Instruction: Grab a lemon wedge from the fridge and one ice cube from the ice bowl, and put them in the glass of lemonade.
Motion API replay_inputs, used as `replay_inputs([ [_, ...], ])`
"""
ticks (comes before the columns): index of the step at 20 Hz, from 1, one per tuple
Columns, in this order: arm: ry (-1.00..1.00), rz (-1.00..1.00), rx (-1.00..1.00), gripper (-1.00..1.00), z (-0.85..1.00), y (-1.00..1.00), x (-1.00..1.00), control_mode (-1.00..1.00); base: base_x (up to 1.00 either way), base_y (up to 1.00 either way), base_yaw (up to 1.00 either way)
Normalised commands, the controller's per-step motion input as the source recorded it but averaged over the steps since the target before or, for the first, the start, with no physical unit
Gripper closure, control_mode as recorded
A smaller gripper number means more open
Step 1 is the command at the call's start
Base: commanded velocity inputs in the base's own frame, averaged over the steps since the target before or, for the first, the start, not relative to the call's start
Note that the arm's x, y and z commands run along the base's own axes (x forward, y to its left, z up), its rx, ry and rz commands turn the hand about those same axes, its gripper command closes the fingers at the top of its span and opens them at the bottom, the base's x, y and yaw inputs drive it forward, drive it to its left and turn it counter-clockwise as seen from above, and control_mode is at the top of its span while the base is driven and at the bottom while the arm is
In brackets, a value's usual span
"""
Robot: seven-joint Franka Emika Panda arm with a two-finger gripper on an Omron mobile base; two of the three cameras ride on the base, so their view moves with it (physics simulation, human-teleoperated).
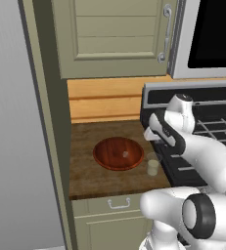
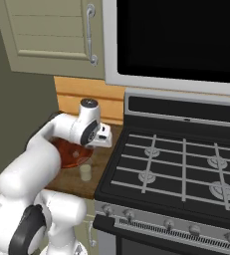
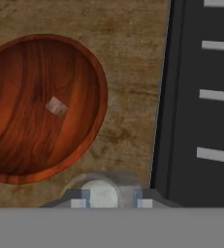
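While I'm hovering, jaws part-open and holding a translucent ice cube over the glass of lemonade (image 3: 100,193), another ice cube (image 3: 56,106) lying apart in the ice bowl (image 3: 16,160).

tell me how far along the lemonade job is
Done: nothing certain; no lemon wedge is visible in the glass of lemonade. In hand: the fingers hover right above that glass; they hold an ice cube. Left: the held ice cube still has to go into the glass.

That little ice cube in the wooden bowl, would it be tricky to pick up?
Probably. The ice cube is tiny beside the ice bowl, so the fingers have little to close on. It looks smooth and translucent, so likely slippery. It lies loose on the bowl's curved, polished floor, so a nudge might send it sliding rather than tipping.
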Motion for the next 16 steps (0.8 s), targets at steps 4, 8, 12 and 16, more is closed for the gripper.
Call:
replay_inputs([
  [4, 0.04, 0.0, 0.0, 1.0, -0.28, 0.0, -0.06, -1.0, 0.0, 0.0, 0.0],
  [8, 0.0, 0.0, 0.0, 1.0, 0.04, 0.02, -0.2, -1.0, 0.0, 0.0, 0.0],
  [12, 0.0, 0.0, 0.0, 1.0, 0.13, 0.02, -0.26, -1.0, 0.0, 0.0, 0.0],
  [16, 0.04, 0.0, -0.01, 1.0, 0.02, 0.16, -0.03, -1.0, 0.0, 0.0, 0.0],
])
